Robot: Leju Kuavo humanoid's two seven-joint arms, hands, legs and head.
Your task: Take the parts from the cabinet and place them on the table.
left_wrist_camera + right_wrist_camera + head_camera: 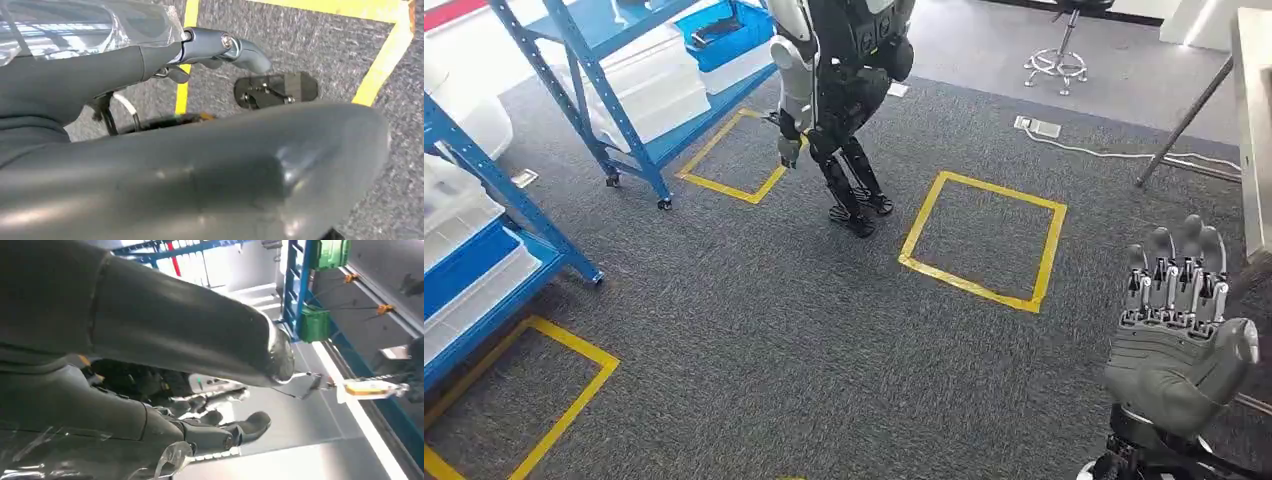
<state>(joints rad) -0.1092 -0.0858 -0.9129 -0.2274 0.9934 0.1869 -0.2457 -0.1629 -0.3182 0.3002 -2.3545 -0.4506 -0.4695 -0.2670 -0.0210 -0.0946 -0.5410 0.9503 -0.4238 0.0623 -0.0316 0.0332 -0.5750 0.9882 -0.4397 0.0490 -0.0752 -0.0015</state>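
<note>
My right hand (1184, 320) is raised at the lower right of the head view, palm towards the camera, fingers straight up and close together. Nothing is in it. In the right wrist view the same hand (150, 340) has its thick thumb above loosely bent fingers (235, 432), with an empty gap between them. My left hand (150, 160) hangs over the carpet, one finger (225, 47) stretched out straight, holding nothing. Clear film lies over part of each hand. Blue shelving (494, 190) with white and blue bins stands at the left. A pale table edge (1252, 120) shows at the far right.
Another humanoid robot (834, 100) stands ahead on the grey carpet beside a second blue rack (624, 90). Yellow tape squares (979, 283) mark the floor. A stool (1059, 60), a floor socket with cable (1036, 126) and a slanted table leg (1184, 125) are at the back right.
</note>
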